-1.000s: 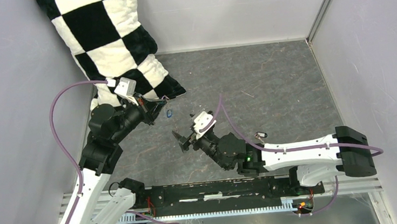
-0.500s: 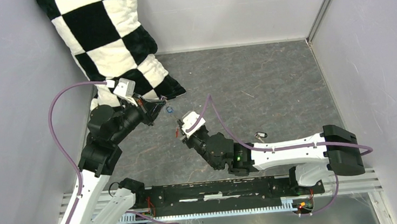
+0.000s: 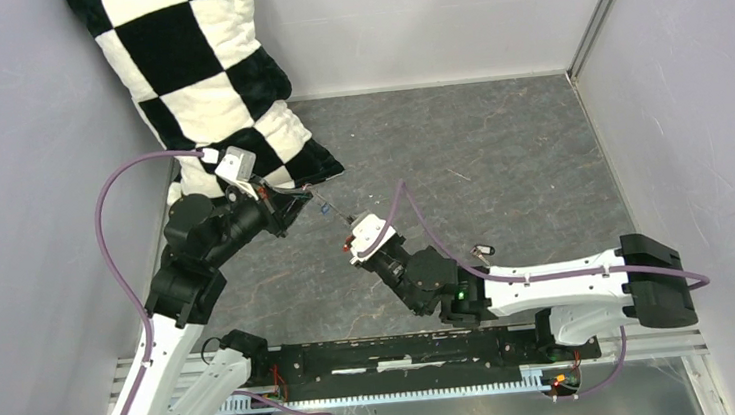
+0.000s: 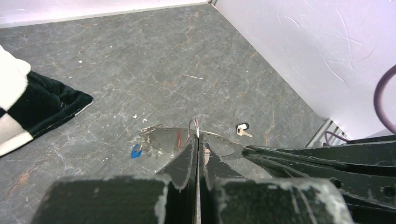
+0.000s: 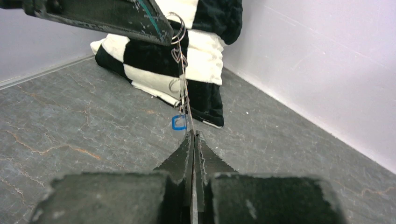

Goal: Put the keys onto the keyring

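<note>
The keyring (image 5: pixel 182 79) is a thin grey wire hoop, seen edge-on in the right wrist view, and it spans the gap between both grippers above the floor. My left gripper (image 4: pixel 197 137) is shut on its upper end, where a small loop (image 4: pixel 194 126) sticks out past the tips. My right gripper (image 5: pixel 192 133) is shut on its lower end. In the top view the left gripper (image 3: pixel 313 201) and the right gripper (image 3: pixel 349 228) nearly meet. A blue key (image 4: pixel 136 150) hangs from the keyring between them. A dark key with white (image 4: pixel 242 129) lies further right. No red key is clearly visible.
A black-and-white checked cushion (image 3: pixel 201 71) leans in the back left corner, just behind the left arm. Grey walls (image 3: pixel 694 89) enclose the stone-patterned floor (image 3: pixel 500 156) on three sides. The dark key (image 3: pixel 483 251) lies beside the right forearm.
My right gripper was open a second ago; it moved up toward the left gripper and shut on the keyring. The left gripper stayed shut and barely moved.
</note>
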Motion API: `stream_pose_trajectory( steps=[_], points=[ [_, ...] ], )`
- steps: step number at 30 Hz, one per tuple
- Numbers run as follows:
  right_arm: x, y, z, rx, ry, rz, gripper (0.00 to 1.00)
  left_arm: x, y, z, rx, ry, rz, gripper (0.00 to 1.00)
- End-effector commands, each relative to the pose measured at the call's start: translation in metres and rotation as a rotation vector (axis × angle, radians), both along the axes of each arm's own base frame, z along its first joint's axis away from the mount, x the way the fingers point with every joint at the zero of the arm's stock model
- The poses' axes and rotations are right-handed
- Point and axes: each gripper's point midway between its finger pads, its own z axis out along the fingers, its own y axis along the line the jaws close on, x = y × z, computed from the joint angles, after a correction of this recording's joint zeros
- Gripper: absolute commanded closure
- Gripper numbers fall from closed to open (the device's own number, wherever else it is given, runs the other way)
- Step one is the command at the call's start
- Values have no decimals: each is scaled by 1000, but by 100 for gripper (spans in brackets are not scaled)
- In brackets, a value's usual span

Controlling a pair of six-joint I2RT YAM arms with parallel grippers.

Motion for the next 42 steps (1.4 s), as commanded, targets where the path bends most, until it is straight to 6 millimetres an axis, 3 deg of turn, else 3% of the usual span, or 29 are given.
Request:
stream_pose_trajectory(
  steps=[1, 9, 22, 30, 35, 42],
  points=[
    [-3, -15, 34, 49, -63, 13, 99, -1, -3, 16, -38, -15, -8, 98],
    [-14, -10, 37, 1, -83, 82, 99, -11, -22, 8, -41, 39, -151, 98],
    [-9, -55, 42, -115, -185, 9, 99, -47, -49, 3, -68, 126, -437, 98],
    [-23, -53, 45, -59, -159, 119, 99, -52, -54, -1, -61, 159, -502, 98],
    [-34, -42, 46, 14, -98, 204, 99, -57, -52, 11, -42, 35, -521, 98],
    [-58, -17, 48, 153, -5, 376, 99, -76, -45, 34, 71, -368, -600, 98]
  ],
)
